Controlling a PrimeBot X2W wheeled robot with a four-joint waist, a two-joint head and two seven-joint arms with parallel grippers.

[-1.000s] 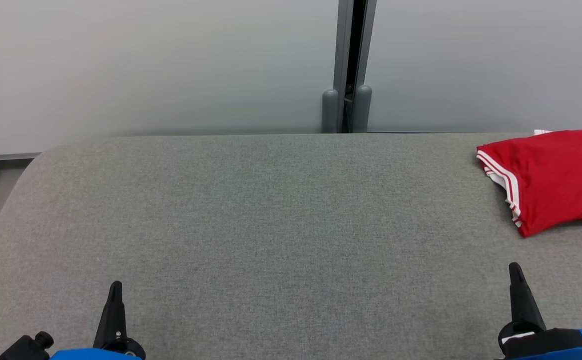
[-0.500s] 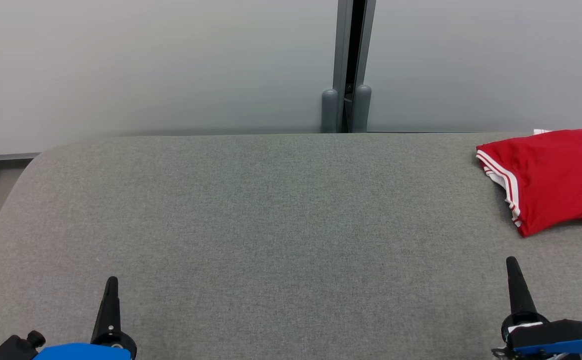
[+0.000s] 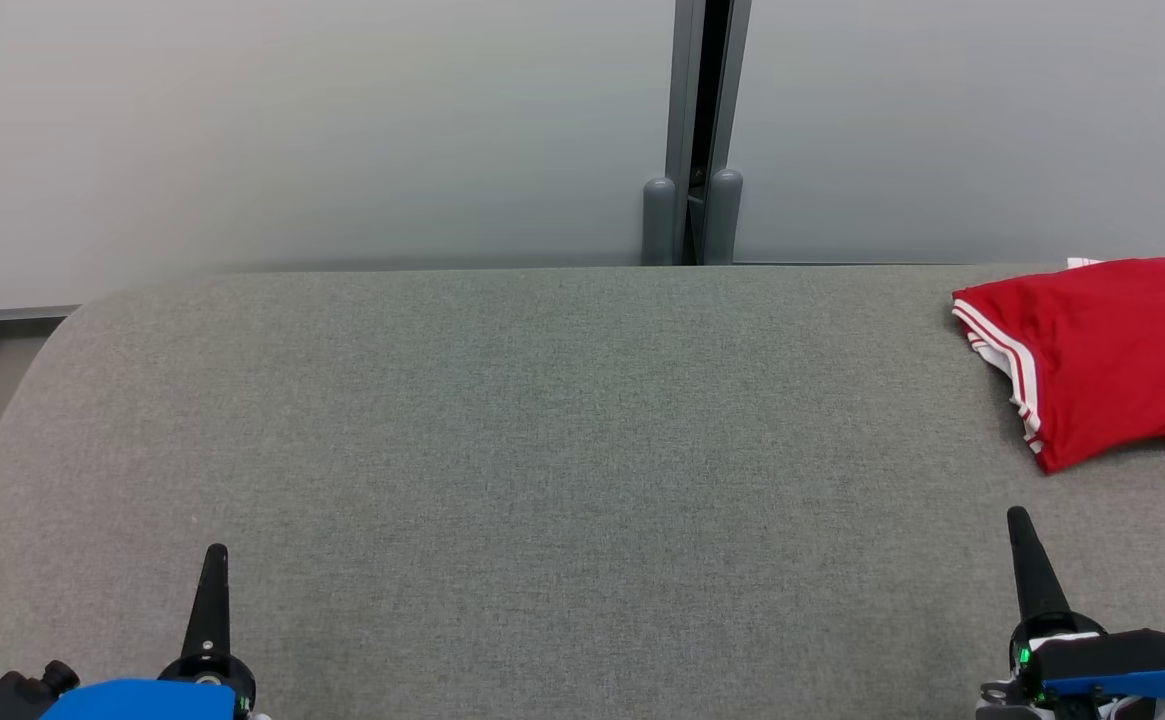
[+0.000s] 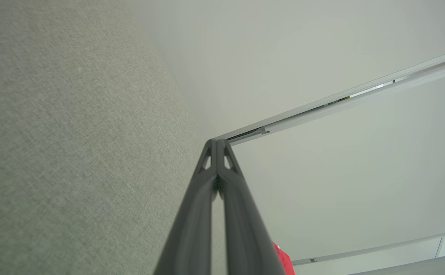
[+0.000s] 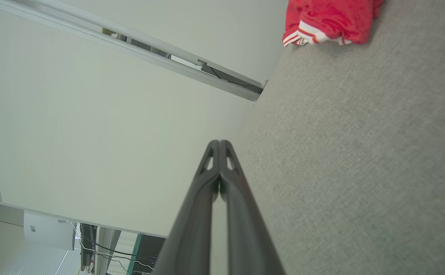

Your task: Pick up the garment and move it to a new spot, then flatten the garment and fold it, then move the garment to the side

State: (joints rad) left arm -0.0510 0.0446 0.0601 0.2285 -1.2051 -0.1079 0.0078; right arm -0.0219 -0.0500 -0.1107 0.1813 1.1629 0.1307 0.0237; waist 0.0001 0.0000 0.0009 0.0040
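The garment (image 3: 1107, 350) is red with white-striped trim and lies folded at the far right of the grey fabric table (image 3: 542, 420), running off the head view's right edge. It also shows at the top of the right wrist view, garment (image 5: 329, 21), and as a red sliver, garment (image 4: 281, 259), low in the left wrist view. My left gripper (image 3: 215, 560) is shut and empty at the lower left, far from the garment. My right gripper (image 3: 1020, 525) is shut and empty at the lower right, a short way in front of the garment. Shut fingertips meet in both wrist views, left gripper (image 4: 217, 142) and right gripper (image 5: 219, 142).
A pale partition wall with a dark vertical post (image 3: 699, 130) stands right behind the table's far edge. The table's rounded left corner (image 3: 72, 320) drops off to a floor strip.
Both grippers have slid slightly, the left one further left and higher in view, the right one a little up and left. The garment has not moved.
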